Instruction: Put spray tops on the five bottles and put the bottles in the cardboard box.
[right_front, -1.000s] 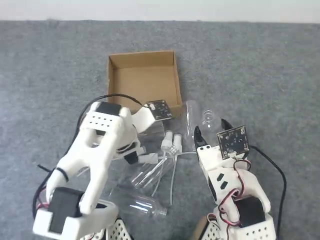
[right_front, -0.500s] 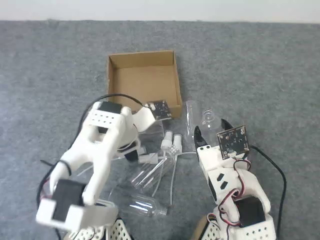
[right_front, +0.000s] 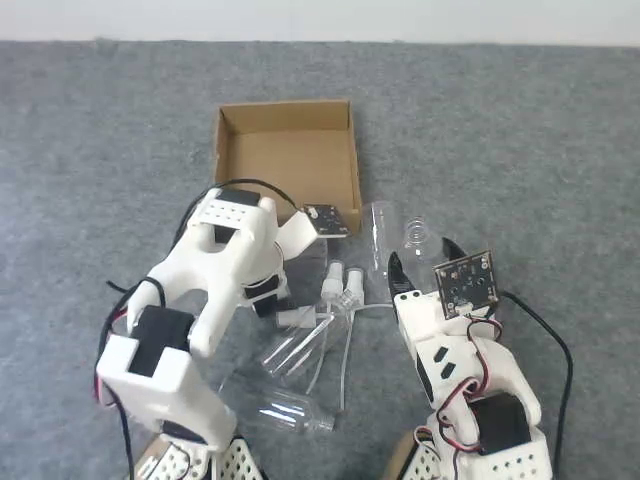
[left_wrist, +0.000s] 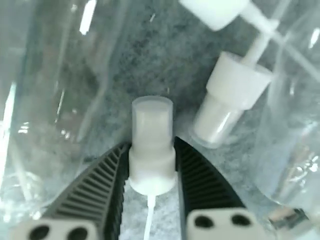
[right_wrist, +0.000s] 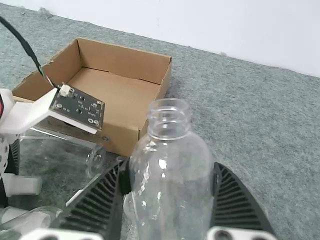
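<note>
My left gripper (left_wrist: 152, 146) is shut on a white spray top (left_wrist: 151, 150) just above the grey carpet. A second spray top (left_wrist: 229, 96) lies beside it among clear bottles (left_wrist: 47, 100). My right gripper (right_wrist: 170, 172) is shut on an upright, uncapped clear bottle (right_wrist: 169, 160); in the high view that bottle (right_front: 420, 238) stands right of the cardboard box (right_front: 288, 165). The box (right_wrist: 117, 85) is open and holds nothing. Loose spray tops (right_front: 343, 284) and lying bottles (right_front: 298, 347) sit between the two arms.
Another clear bottle (right_front: 286, 410) lies near the arm bases, and one (right_front: 380, 232) lies by the box's right corner. The left arm's camera board (right_wrist: 77, 107) hangs in front of the box. Open carpet (right_front: 520, 150) spreads to the right and far side.
The left arm's elbow and upper links have swung up and towards the box, while its wrist stays over the spray tops. The right arm and its bottle have not moved.
</note>
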